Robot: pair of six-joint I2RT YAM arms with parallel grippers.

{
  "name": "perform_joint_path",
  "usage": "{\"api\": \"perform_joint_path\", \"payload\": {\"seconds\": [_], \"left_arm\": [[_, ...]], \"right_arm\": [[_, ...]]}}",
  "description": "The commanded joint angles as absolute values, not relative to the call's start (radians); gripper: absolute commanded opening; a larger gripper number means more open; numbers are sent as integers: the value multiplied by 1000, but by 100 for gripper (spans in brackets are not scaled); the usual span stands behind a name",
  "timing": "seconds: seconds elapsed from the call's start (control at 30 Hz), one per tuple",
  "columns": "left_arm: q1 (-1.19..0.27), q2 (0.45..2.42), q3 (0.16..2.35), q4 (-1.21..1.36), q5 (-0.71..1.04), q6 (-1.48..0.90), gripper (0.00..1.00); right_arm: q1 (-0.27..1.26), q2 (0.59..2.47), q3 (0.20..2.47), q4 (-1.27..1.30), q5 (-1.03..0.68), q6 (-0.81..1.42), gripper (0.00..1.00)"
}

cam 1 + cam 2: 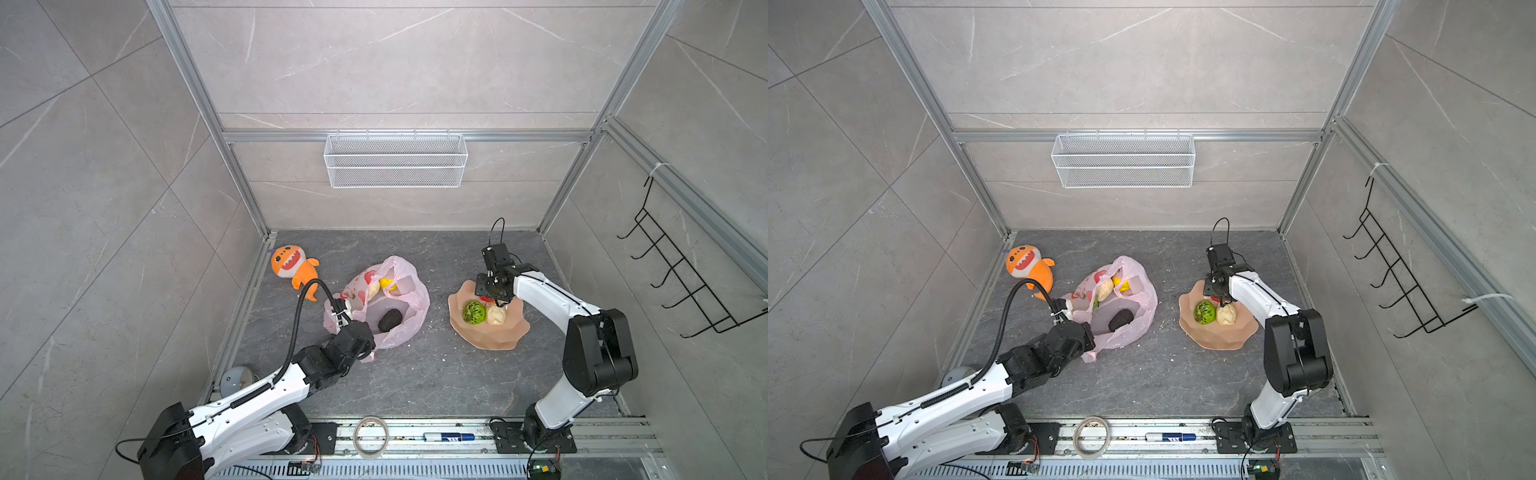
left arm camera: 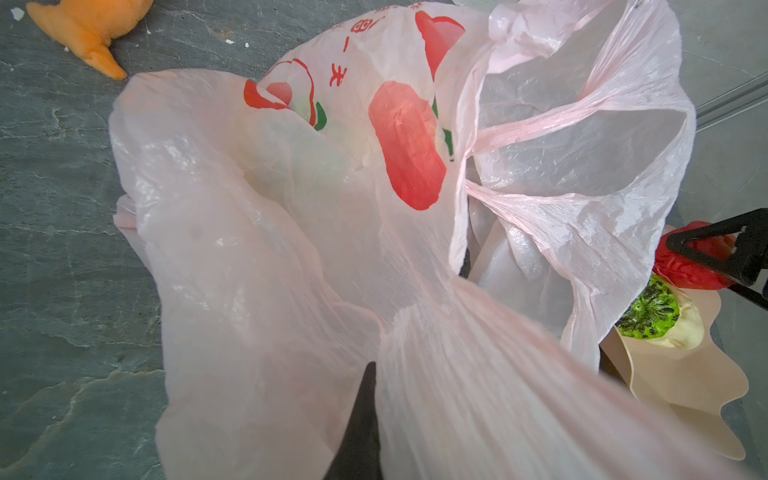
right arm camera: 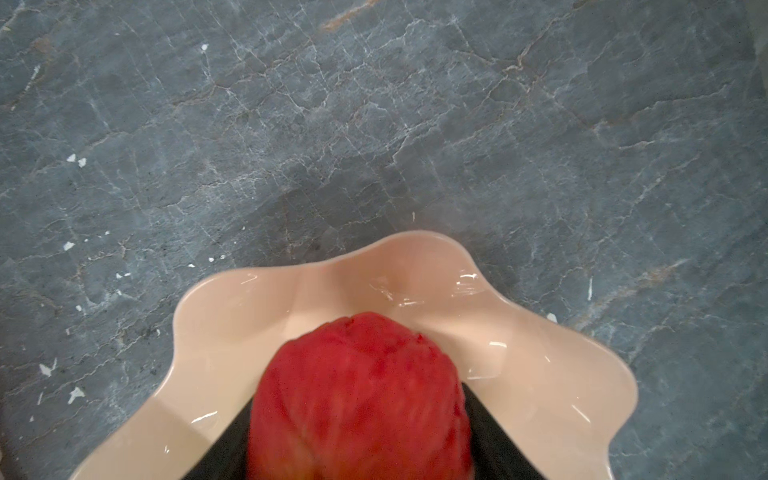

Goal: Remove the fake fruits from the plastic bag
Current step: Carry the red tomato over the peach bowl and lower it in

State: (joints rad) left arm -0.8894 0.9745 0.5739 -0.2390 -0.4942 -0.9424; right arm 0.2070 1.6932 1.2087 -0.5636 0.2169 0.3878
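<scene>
On the plastic bag (image 2: 249,249) I see red printed Chinese characters (image 2: 338,77); one looks like 天, the others I cannot read.

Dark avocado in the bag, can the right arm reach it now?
Probably not yet: the right end effector holds the red apple over the bowl, though the open bag leaves the avocado uncovered.

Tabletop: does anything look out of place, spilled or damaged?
Nothing looks spilled or broken. White flecks litter the dark tabletop, like chipped debris. A plush shark lies in the far left corner, not part of the job. A tape roll and marker sit loose on the front rail.
</scene>
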Motion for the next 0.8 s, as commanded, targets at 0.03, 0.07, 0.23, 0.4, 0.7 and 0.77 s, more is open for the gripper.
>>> {"api": "perform_joint_path", "payload": {"seconds": [0.03, 0.07, 0.23, 0.4, 0.7, 0.77], "left_arm": [[-885, 957, 584, -238, -518, -947, 0], [-885, 956, 584, -239, -518, -946, 0], [-885, 959, 585, -238, -520, -947, 0], [-885, 963, 588, -238, -518, -945, 0], [-885, 952, 584, -242, -518, -950, 0], [-885, 948, 581, -242, -518, -950, 0]], "right_arm": [[199, 1725, 1207, -540, 206, 372, 45], [198, 1729, 1206, -541, 206, 373, 45], [196, 1745, 1195, -532, 197, 379, 46], [196, 1754, 1189, -525, 190, 379, 48], [193, 1778, 1200, -533, 190, 376, 52], [192, 1779, 1200, -534, 190, 376, 53]]}}
